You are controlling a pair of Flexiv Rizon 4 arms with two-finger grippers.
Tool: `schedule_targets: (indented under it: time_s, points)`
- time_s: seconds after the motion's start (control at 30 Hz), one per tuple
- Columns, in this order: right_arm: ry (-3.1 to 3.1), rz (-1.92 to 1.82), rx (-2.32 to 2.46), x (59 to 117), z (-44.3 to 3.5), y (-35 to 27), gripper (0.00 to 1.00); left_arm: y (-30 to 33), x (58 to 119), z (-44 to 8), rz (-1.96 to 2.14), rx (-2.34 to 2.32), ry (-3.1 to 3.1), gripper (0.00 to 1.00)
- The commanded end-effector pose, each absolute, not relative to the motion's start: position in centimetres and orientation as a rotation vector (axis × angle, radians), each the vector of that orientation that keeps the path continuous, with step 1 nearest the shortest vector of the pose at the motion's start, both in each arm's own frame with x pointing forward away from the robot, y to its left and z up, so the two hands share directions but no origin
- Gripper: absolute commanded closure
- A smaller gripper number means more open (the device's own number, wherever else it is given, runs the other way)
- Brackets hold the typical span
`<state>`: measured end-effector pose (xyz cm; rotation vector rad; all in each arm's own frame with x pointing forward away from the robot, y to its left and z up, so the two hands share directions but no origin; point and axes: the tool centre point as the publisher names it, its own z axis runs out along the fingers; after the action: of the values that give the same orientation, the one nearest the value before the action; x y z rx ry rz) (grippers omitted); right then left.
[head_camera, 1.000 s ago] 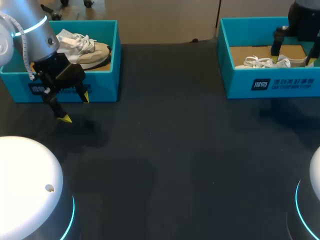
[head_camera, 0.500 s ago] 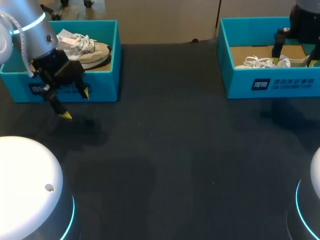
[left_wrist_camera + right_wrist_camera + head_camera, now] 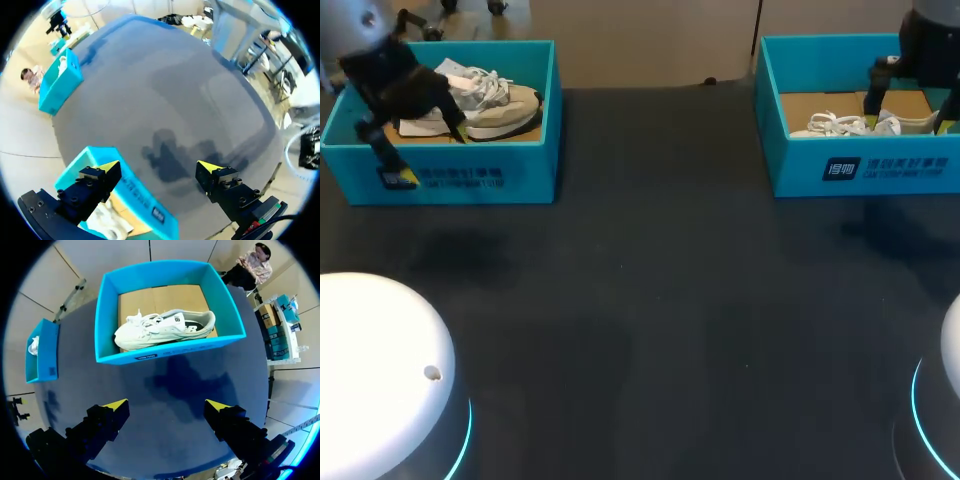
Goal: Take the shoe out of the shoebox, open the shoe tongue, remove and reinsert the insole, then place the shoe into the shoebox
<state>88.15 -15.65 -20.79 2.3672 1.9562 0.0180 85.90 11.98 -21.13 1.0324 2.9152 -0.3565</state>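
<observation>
A beige-and-white shoe [image 3: 490, 100] lies in the left blue shoebox [image 3: 470, 183]. My left gripper [image 3: 433, 155] hangs open over that box's front wall, one finger over the box and one over the table. In the left wrist view the left gripper [image 3: 159, 167] straddles the box wall [image 3: 145, 200], with a bit of white shoe [image 3: 107, 220] under one finger. A white shoe [image 3: 850, 125] lies in the right shoebox [image 3: 880, 168]. My right gripper [image 3: 905, 122] is open above the table in front of that box. In the right wrist view the right gripper [image 3: 167, 405] is empty, with the shoe [image 3: 162, 329] and box [image 3: 165, 353] ahead.
Dark table [image 3: 660, 300] stretches between the two boxes. The left box [image 3: 42, 347] shows far off beside the right gripper. The right box [image 3: 60, 80] shows far ahead of the left gripper.
My left arm has risen and drawn back from the table in front of the left box to above its front wall. The right gripper has barely shifted.
</observation>
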Motion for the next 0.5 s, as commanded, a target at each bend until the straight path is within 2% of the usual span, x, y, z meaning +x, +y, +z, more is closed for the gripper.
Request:
schedule_targets:
  time_s: [0.03,0.33,0.5]
  points:
    - [1.955,0.021,2.367,88.1,-20.8,-15.7,0.00,14.3,89.0,-19.4,-0.359,1.180,2.887,0.00]
    - [1.955,0.021,2.367,88.1,-20.8,-15.7,0.00,18.6,96.1,-17.7,-0.243,1.316,2.813,0.00]
    - [1.955,0.021,2.367,88.1,-20.8,-15.7,0.00,19.4,96.9,-17.4,-0.231,1.325,2.783,0.00]
